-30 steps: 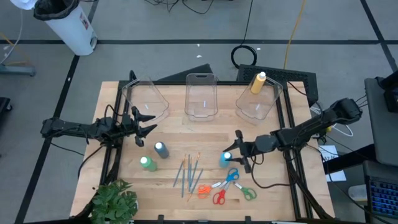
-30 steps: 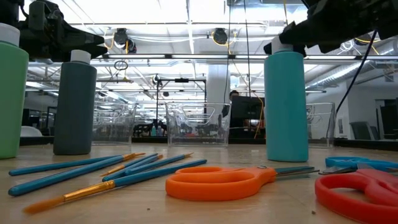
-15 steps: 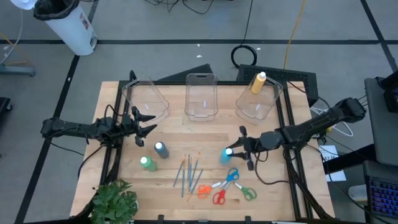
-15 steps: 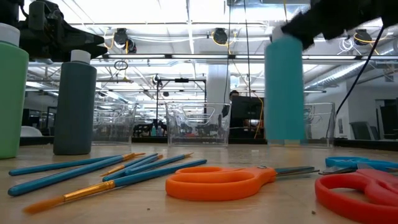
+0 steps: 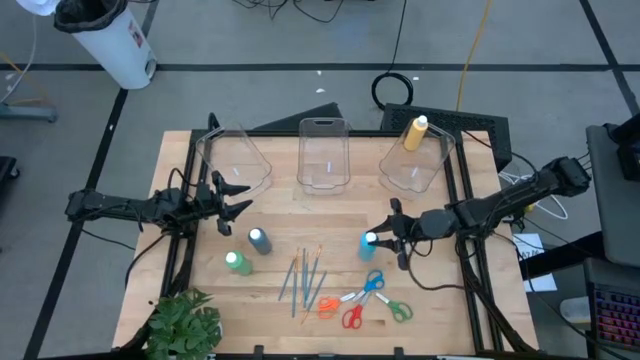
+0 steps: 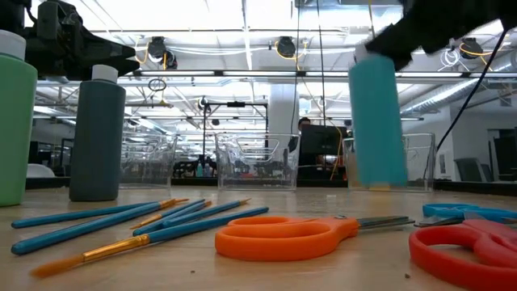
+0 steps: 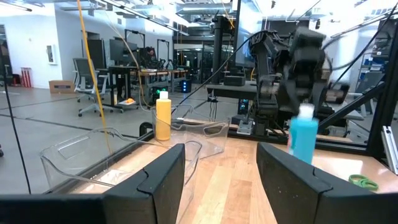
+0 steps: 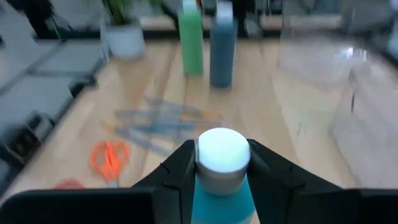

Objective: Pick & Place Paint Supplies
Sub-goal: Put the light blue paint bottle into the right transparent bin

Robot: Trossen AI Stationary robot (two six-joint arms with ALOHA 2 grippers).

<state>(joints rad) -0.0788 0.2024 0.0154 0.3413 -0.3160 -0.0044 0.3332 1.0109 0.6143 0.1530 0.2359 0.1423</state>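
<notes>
My right gripper (image 5: 380, 240) is shut on the turquoise paint bottle (image 5: 367, 245), which shows in the low view (image 6: 377, 121) above the tabletop. My left gripper (image 5: 232, 198) is open and holds nothing; it hovers near the left clear bin (image 5: 232, 160). The green bottle (image 5: 237, 263) and the grey-blue bottle (image 5: 259, 240) stand upright on their bases. The brushes (image 5: 305, 280) and scissors (image 5: 365, 300) lie flat toward the near edge. A yellow bottle (image 5: 414, 133) stands upright in the right bin (image 5: 400, 172). My right gripper pinches the turquoise bottle at its white cap (image 8: 222, 151), one finger (image 8: 180, 167) on either side. The fingers come in about level from the table's right. The bottle hangs below the cap, lifted clear of the table and slightly tilted (image 6: 377, 121).
Three clear bins sit along the far edge, the middle bin (image 5: 323, 152) among them. A leafy plant (image 5: 183, 325) stands at the near left corner. Bare wood lies between the bins and the supplies. Black frame rails run along both table sides.
My right gripper has risen with the turquoise bottle and shifted a little toward the far and right edges. The bottle, which stood on the table, is now lifted clear and leans slightly.
</notes>
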